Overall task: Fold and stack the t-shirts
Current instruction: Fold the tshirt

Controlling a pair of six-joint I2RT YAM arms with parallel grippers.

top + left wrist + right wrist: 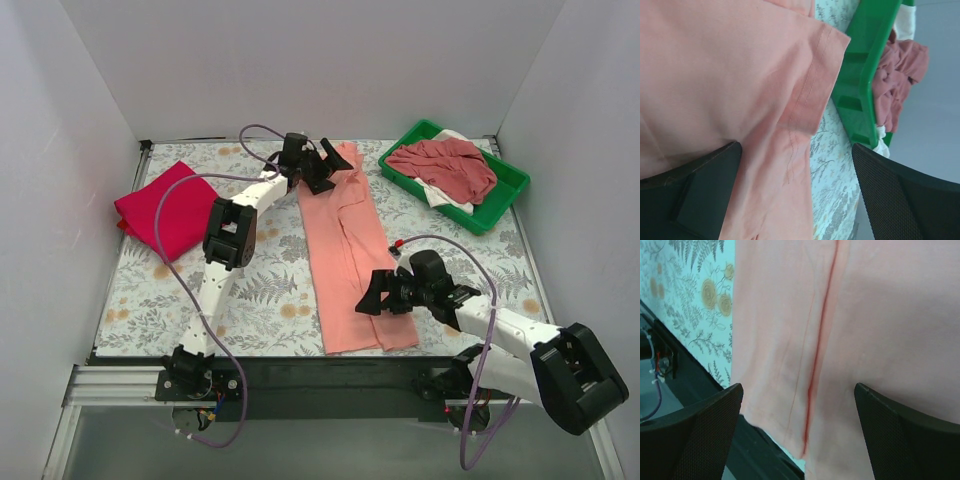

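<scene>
A salmon-pink t-shirt (348,250) lies folded into a long strip down the middle of the table. My left gripper (322,166) is open just above its far end, where a sleeve hem (805,95) shows. My right gripper (383,296) is open over the strip's near end, above a fold line (817,355). A crimson-red t-shirt (165,208) lies folded at the far left. Dusty rose-red (446,165) and white (440,196) shirts lie crumpled in the green tray (500,204), which also shows in the left wrist view (865,75).
The table has a floral cloth (260,290). White walls stand on three sides. A black rail (330,375) runs along the near edge, and the pink strip's near end reaches it (790,440).
</scene>
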